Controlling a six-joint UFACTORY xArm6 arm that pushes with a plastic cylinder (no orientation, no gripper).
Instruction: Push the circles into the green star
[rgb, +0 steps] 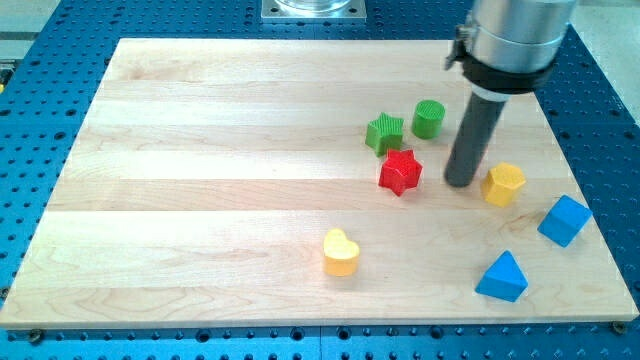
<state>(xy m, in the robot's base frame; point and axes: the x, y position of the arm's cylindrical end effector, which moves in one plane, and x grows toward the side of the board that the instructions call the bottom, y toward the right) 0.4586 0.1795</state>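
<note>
The green star (384, 132) lies right of the board's middle, toward the view's top. The green circle (428, 118) stands just to its right, a small gap apart. A red star (400, 172) sits just below the green star. My tip (460, 183) rests on the board to the right of the red star and just left of the yellow hexagon (503, 184). It is below and to the right of the green circle and touches no block.
A yellow heart (341, 252) lies below the middle. A blue block (564, 220) and a blue triangle (502, 277) sit at the lower right. The wooden board (200, 180) lies on a blue perforated table (40, 340).
</note>
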